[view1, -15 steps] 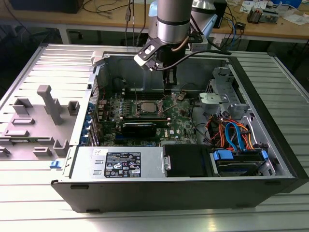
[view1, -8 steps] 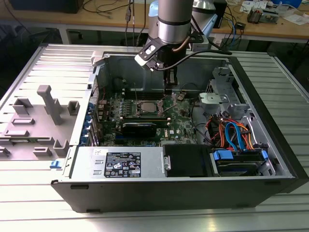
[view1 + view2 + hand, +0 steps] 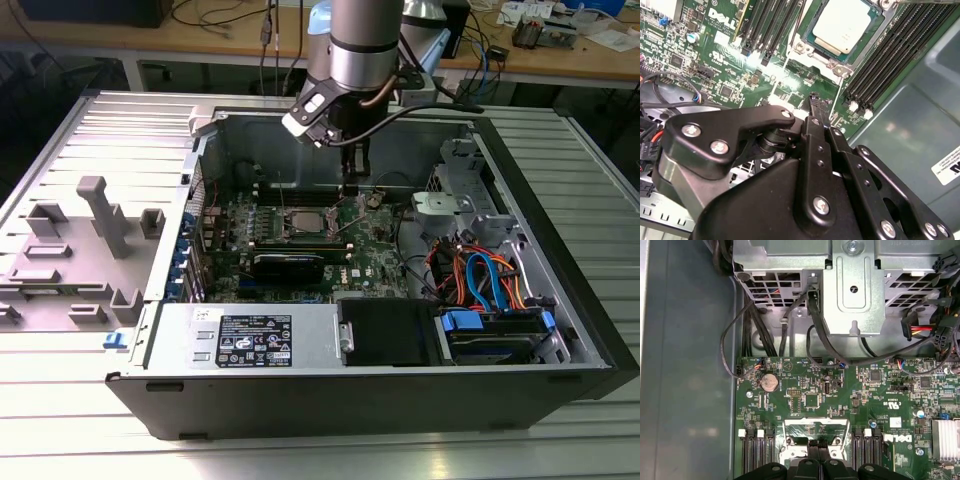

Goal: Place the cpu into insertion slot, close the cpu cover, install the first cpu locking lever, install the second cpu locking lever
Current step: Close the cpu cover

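Dull grey square cpu [image 3: 844, 26] hides socket beneath; thin silvery cpu cover [image 3: 866, 46] partly cut off. Black pincer [image 3: 814, 98], fingers pressed together, nr cpu, not touching.

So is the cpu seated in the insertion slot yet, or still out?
In: in the second wrist view the cpu lies flat, grey top up, with the socket framing it on the green board.
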Robot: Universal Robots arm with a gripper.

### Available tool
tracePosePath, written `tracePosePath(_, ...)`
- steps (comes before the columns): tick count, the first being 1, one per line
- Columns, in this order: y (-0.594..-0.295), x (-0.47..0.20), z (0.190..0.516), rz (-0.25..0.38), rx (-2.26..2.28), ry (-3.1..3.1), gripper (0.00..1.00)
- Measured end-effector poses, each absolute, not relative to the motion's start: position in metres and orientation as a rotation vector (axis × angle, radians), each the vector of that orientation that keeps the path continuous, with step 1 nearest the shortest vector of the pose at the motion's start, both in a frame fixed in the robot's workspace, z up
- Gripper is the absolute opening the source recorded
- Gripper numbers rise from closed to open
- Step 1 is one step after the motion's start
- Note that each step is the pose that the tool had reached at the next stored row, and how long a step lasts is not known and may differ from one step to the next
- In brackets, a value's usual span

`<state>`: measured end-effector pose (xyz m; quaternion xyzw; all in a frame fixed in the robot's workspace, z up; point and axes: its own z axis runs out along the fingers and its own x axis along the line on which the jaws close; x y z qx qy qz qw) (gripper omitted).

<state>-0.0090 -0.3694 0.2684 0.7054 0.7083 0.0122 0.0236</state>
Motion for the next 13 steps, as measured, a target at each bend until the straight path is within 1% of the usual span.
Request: tracePosePath(13, -0.368, 0.015, 0.264, 0.036, 2.184, 2.193, 0.11)
